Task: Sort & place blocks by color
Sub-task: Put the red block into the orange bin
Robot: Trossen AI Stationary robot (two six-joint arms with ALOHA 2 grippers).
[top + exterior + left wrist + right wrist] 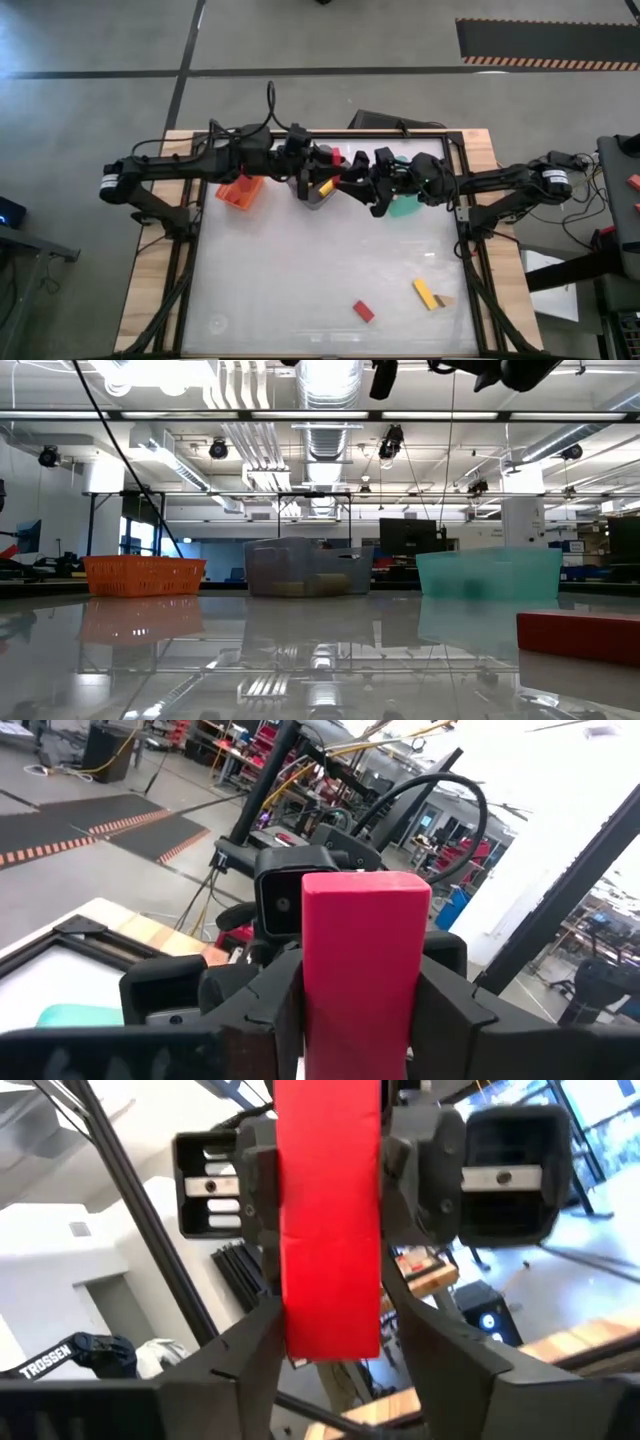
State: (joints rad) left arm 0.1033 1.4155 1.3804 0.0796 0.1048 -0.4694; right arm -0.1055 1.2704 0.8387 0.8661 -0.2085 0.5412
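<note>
A red bar-shaped block (335, 157) is held in the air between both grippers, over the far middle of the table above the grey bin (315, 195). My left gripper (322, 160) comes from the left and my right gripper (352, 170) from the right; the left is shut on the block, the right is opening. A yellow block (325, 186) lies in the grey bin. On the near right of the table lie a red block (363, 311), a yellow bar (425, 294) and a tan block (443, 300) touching the bar's near end. My left gripper pinches one end of the red block (365, 1010) between its two fingers (275, 1010), which lie across the bar's flat sides. The block is lifted clear and sticks out past the fingertips toward the other gripper. My right gripper is letting go of the opposite end of the red block (330, 1330) between its two fingers (255, 1355), coming level from the table's right. The bar runs on from its fingertips into the left gripper's fingers (262, 1190), clear of the table.
An orange bin (240, 192), the grey bin and a green bin (403, 205) stand in a row along the far side, under and beside the arms. The low view shows the same bins (143, 575) and the red block (580, 635) close by. Bare table lies between bins and near blocks.
</note>
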